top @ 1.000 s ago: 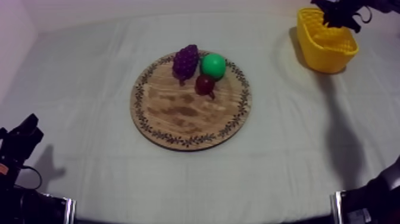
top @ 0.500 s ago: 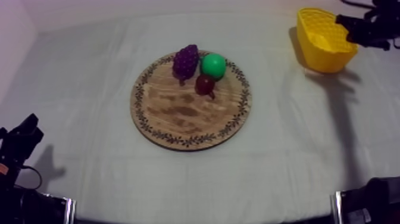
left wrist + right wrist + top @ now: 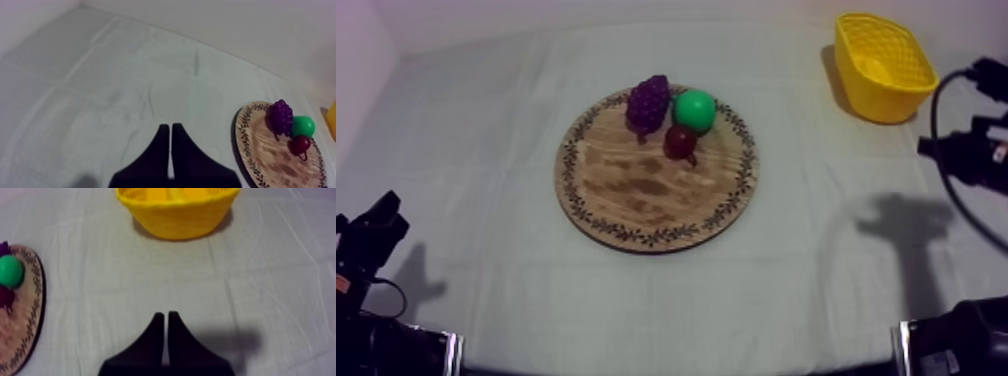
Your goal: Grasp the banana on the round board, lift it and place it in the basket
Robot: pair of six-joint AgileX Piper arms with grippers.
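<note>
Right claw (image 3: 166, 316) pulled back, basket (image 3: 175, 219) ahead of it | pressed together, empty | no banana on board (image 3: 636, 190) | you look done

The top view looks down aslant on the whole table (image 3: 466, 200). Both wrist views look from low and near it, facing forward; all three catch the board (image 3: 636, 190).

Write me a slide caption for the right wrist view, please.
Right end effector, shut on nothing, faces the yellow basket across the grey-white cloth, with the wooden board nearby.
</note>
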